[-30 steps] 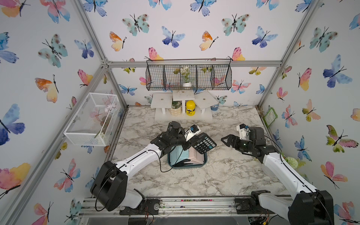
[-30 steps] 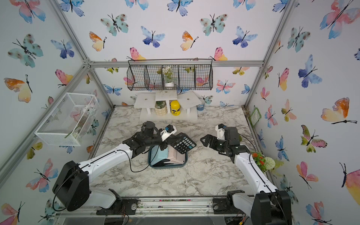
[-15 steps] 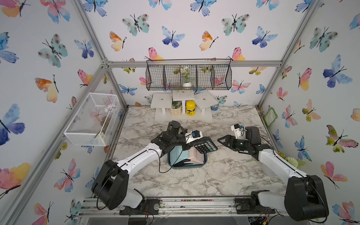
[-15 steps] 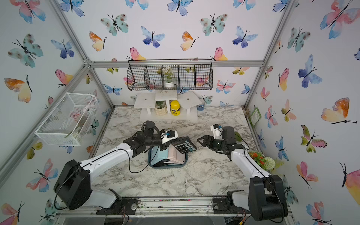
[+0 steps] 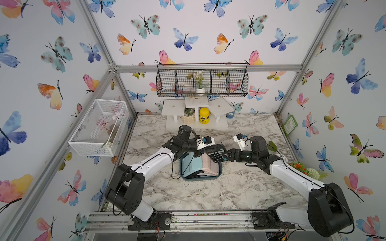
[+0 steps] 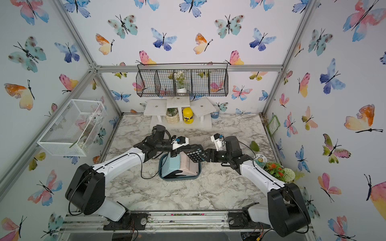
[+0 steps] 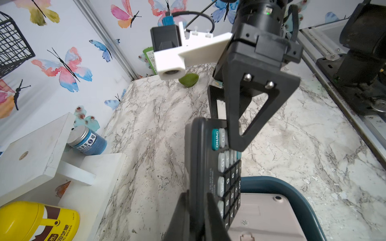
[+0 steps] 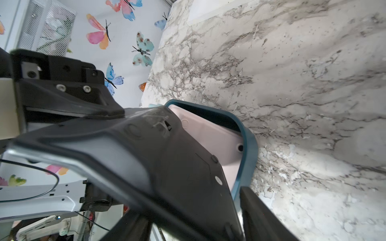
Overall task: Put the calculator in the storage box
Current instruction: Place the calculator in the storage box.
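The black calculator (image 5: 216, 153) hangs in the air over the far right corner of the blue storage box (image 5: 199, 178), tilted, keys facing up, and is not inside it. The left hand (image 5: 201, 152) is clamped on its left end, fingers tight on front and back. The right hand (image 5: 224, 156) reaches in from the right with a finger on either side of the other end; whether they press it I cannot tell. The box sits in the middle of the table (image 5: 240, 187) and holds two flat slabs side by side: pale blue (image 5: 191, 164) and pink (image 5: 208, 167).
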